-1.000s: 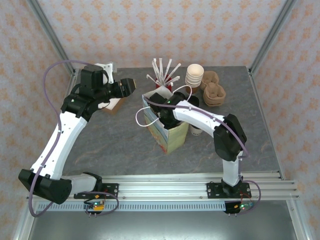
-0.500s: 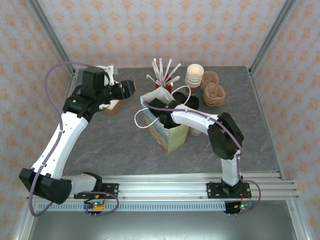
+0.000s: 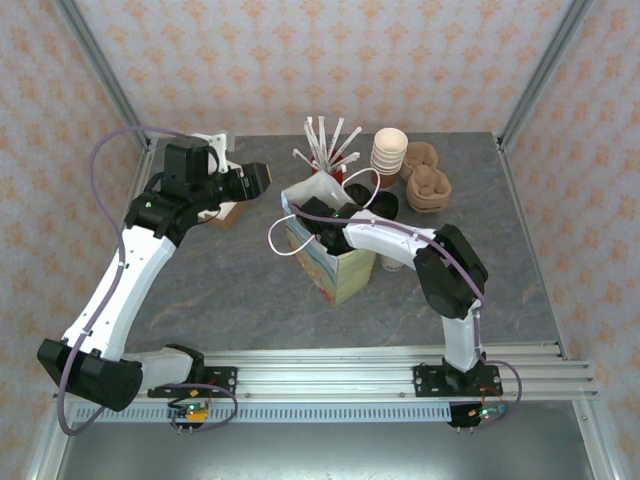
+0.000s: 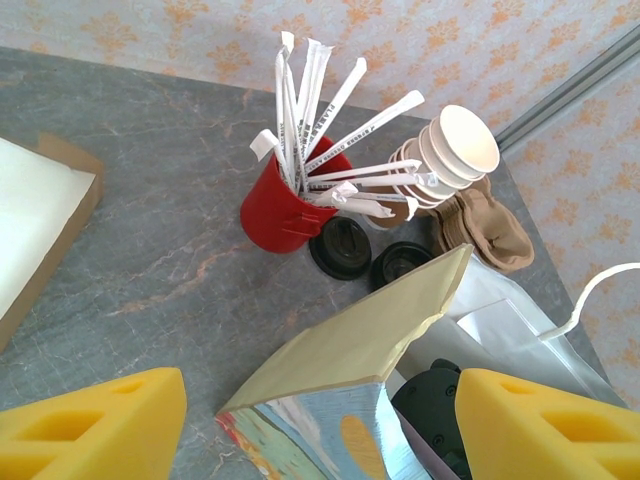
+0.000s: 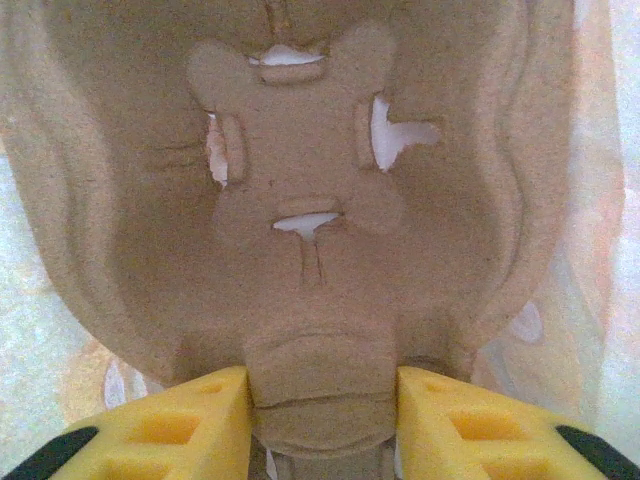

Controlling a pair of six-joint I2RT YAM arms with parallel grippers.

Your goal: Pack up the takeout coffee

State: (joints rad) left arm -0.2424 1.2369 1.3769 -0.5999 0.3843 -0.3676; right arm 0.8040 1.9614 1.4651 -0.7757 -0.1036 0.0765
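Gripping the pulp cup carrier (image 5: 320, 200) by its centre ridge inside the paper bag (image 3: 340, 275), the right end effector (image 5: 322, 420) may drag it askew on withdrawal. The takeout coffee (image 3: 392, 262) stands outside the bag, to its right, where the forearm could knock it.

Left gripper (image 4: 322, 410): fingers are standing wide apart, gap free. Bag (image 4: 350, 330) flap is rising just ahead. Past it, red straw cup (image 4: 275, 212), two black-lidded cups (image 4: 342, 247), and cup stack (image 4: 450, 155) are barring the way. Bare tabletop (image 4: 150, 250) is lying open ahead-left.

Right gripper (image 5: 322, 425): pulp carrier (image 5: 300, 200) is blocking dead ahead, its tab sitting between the fingers.
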